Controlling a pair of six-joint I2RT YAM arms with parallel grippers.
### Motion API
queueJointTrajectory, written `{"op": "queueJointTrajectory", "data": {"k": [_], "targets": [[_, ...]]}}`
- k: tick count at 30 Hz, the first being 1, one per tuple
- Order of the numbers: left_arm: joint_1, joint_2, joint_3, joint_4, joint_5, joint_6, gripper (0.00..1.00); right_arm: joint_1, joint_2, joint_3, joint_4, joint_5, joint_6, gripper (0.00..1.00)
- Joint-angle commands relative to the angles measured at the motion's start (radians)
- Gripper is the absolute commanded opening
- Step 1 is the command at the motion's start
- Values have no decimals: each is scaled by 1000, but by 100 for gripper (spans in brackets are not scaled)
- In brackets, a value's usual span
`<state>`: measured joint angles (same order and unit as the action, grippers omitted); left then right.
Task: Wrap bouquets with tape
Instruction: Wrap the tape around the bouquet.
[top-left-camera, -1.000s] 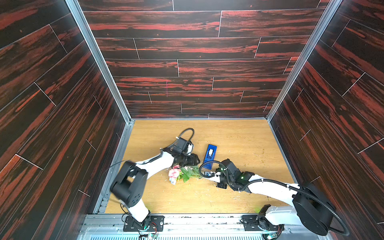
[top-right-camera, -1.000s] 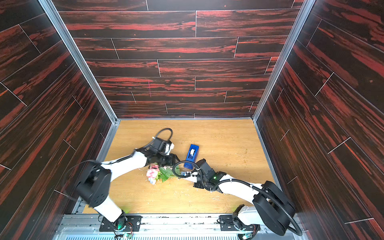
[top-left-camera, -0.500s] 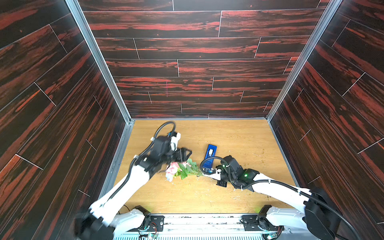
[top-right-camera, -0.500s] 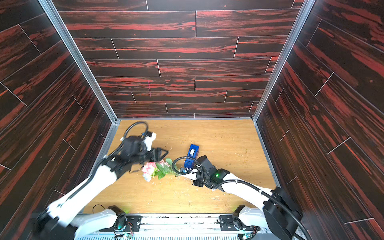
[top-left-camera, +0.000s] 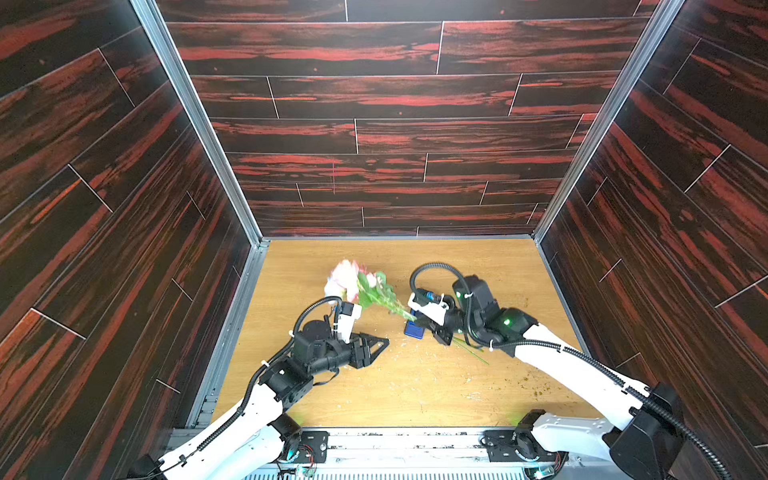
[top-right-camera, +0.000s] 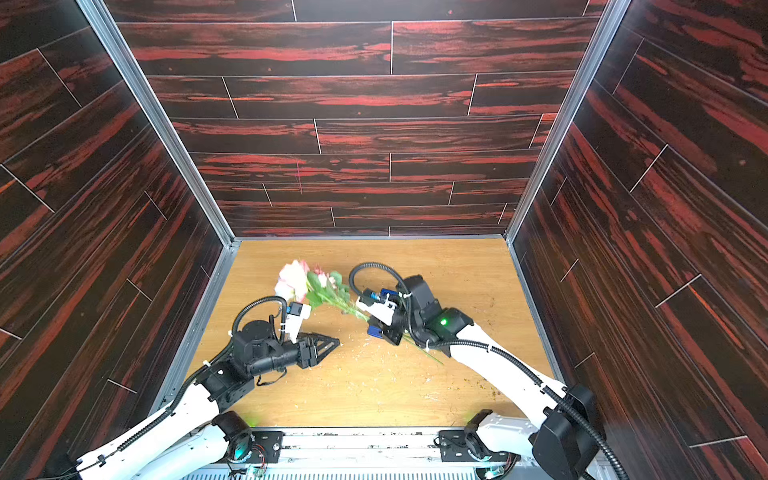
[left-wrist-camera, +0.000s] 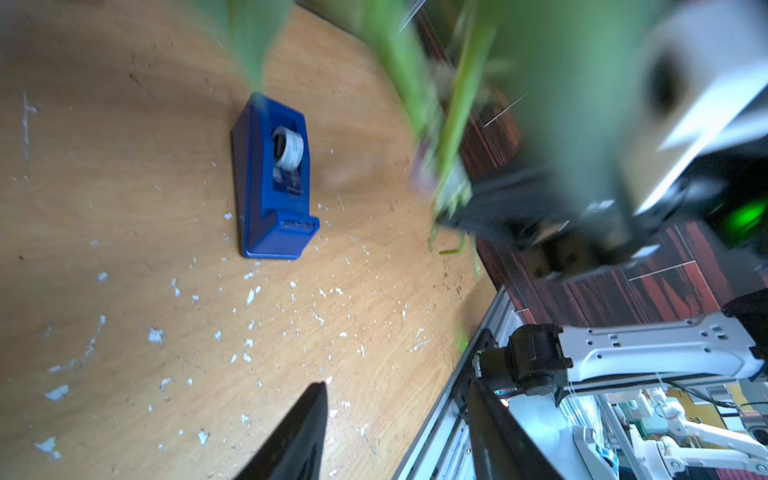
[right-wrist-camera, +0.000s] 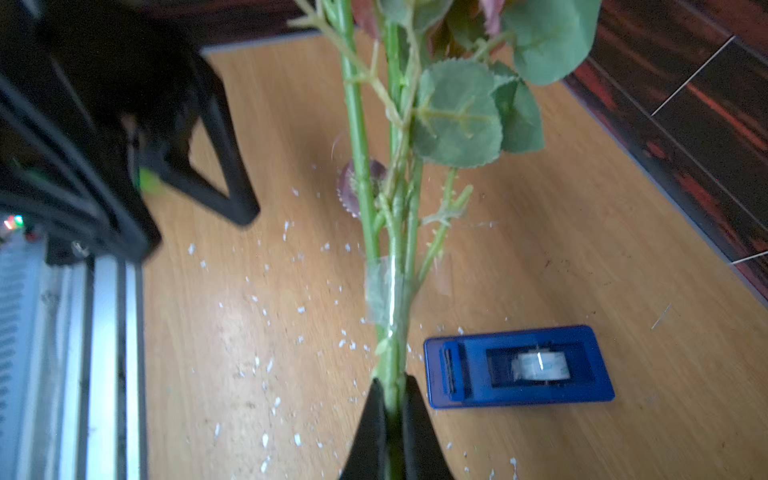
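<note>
Pink and white bouquet (top-left-camera: 361, 286) held above the wooden surface (top-left-camera: 415, 386), blooms pointing to ten o'clock, taped stems clamped in the right jaws. Left jaws stand apart and empty at the blooms' six o'clock. Blue tape dispenser (right-wrist-camera: 519, 368) lies under the stems.

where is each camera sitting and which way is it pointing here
top views: one stereo head high above the near edge, looking down at the table; left arm, right arm and bouquet show.
left wrist: on the left arm, looking past the open left gripper at the tape dispenser.
right wrist: on the right arm, looking along the right gripper, shut on the bouquet stems.
shared: both wrist views show the tape dispenser and the stems.
</note>
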<state>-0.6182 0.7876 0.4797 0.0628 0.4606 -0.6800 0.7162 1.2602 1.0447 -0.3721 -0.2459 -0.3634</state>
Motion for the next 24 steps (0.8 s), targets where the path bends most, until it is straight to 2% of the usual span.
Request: {"op": "queueJointTrajectory", "data": {"k": [1,3,7,12,19,24], "targets": [[-12,-31,24,106,-13,10,58,-9,38,67,-54,-60,85,0],[-14,-8,2,164,-12,-13,58,-13,45,95,-65,-81,106,0],[-16,94,-49,387,-16,-62,60,-37,43,124,-55,-168,164,0],[-15,217,-16,465,-17,-1,63,-79,38,169,-72,-290,235,0],[14,217,-95,759,16,6,64,-191,-7,151,-15,-555,376,0],[44,244,-96,889,125,-12,65,-242,-33,111,99,-733,512,0]]}}
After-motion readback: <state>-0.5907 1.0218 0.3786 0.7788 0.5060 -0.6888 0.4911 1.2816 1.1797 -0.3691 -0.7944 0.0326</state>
